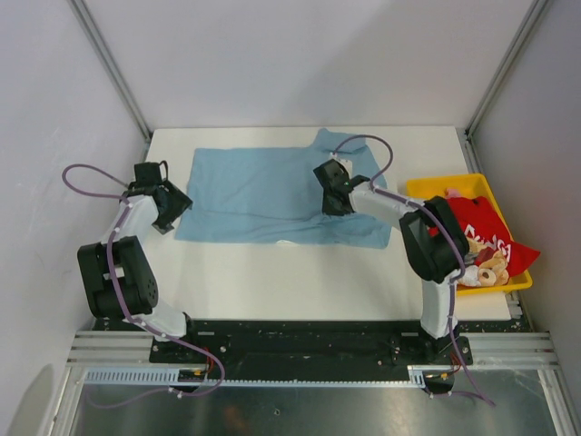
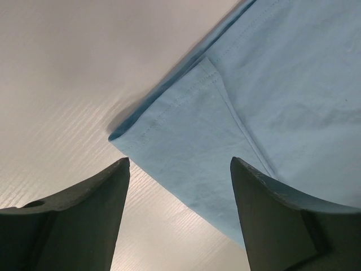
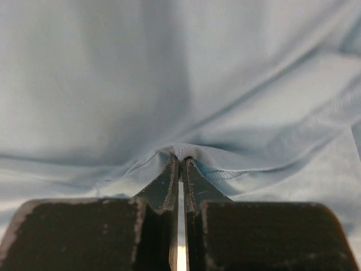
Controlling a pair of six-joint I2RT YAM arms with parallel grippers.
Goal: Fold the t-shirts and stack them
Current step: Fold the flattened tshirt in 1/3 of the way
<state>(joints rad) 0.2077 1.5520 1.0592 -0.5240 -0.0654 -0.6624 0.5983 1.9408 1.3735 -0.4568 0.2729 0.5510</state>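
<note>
A light blue t-shirt [image 1: 263,195] lies spread flat across the back of the white table [image 1: 300,282]. My right gripper [image 1: 332,202] presses down on its right part, jaws shut and pinching a small ridge of blue cloth [image 3: 181,152]. At the shirt's near left corner [image 2: 169,141] my left gripper [image 1: 172,211] hovers open, one finger [image 2: 107,192] over bare table and the other finger [image 2: 271,197] over the cloth. A red t-shirt [image 1: 481,232] with white lettering lies bunched in the yellow bin [image 1: 427,187] at the right.
The yellow bin also holds some pale ring-shaped objects [image 1: 486,271]. Metal frame posts [image 1: 109,64] rise at both back corners. The black base rail [image 1: 309,341] runs along the table's near edge.
</note>
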